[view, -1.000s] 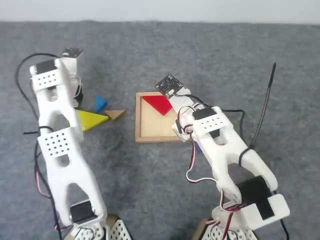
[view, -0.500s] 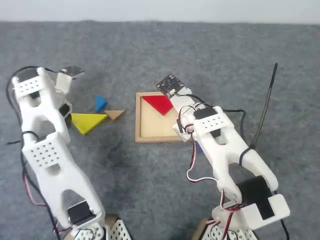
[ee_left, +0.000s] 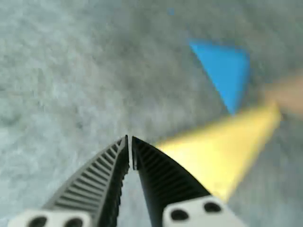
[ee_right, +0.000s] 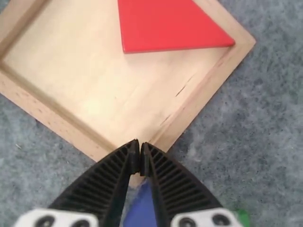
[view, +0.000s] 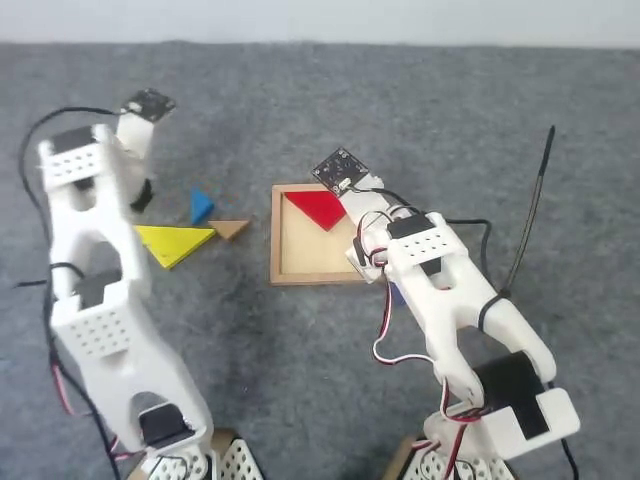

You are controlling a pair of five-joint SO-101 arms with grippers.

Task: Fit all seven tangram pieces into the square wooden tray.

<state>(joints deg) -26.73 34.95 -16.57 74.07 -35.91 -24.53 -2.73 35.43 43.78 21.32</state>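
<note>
Grey carpet covers the table, with a pale wall strip along its far edge. Both white arms rise from bases at the near edge: the left arm stretches far up the left side, and the right arm leans in toward the middle.

The right gripper is pressed together with nothing between its ribbed fingers. Its tips sit over the near right corner of the tray. A dark-blue piece lies on the carpet under the fingers, just outside that corner. Whether it touches the rim cannot be told.

The tray lies flat on the carpet between the arms. Only the red triangle is in it, lying flat against the far rim.

Three other pieces lie on the carpet left of the tray. The tan triangle is nearest the tray, apart from its rim. The yellow triangle lies beside it, its point almost meeting the tan one. The blue triangle sits just beyond those two.

The left gripper is also pressed together and holds nothing. Its tips are over bare carpet at the edge of the yellow triangle, with the blue triangle farther on and the tan one blurred beside it.
</note>
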